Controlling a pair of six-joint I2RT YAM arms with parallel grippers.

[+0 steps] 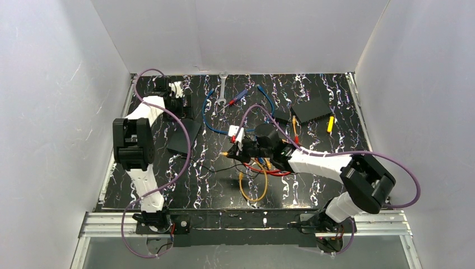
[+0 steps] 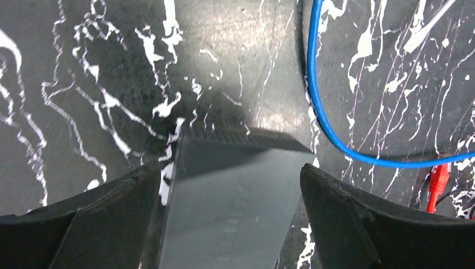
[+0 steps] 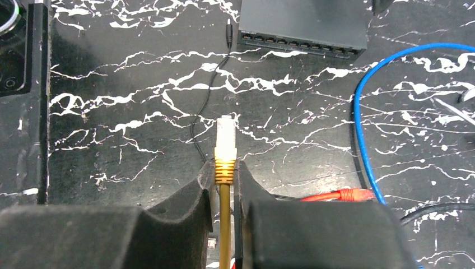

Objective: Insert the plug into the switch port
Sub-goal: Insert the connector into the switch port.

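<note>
Black stone-look sheeting veined with white covers the table [image 1: 185, 185], which is boxed in by plain white walls [image 1: 252, 33] on three sides. A metal rail runs along its near edge at 6 o'clock, where both arms are bolted.

The switch [image 1: 184, 137] lies flat at about 9 o'clock from the table's middle. In the right wrist view the switch [image 3: 302, 25] shows its row of sockets facing the camera, at roughly 1 o'clock from the plug [image 3: 225, 134] and well apart from it.

The right hand [image 3: 224, 179] is clamped on the plug's yellow boot. The clear tip sticks out forward and the yellow cable [image 3: 225, 241] trails back between the fingers.

The left hand [image 2: 228, 168] is spread wide over the switch [image 2: 229, 202], one finger on either side of it. A sliver of table shows at the left finger, and the right finger stands just beside the edge.

A blue cable [image 2: 325, 112] curves past at 3 o'clock from the left hand, and a red cable [image 3: 341, 195] lies at 3 o'clock from the right hand.

Toward 2 o'clock on the table sits another black slab [image 1: 312, 108], and a wrench [image 1: 222, 87] lies at 12 o'clock near the back wall.
</note>
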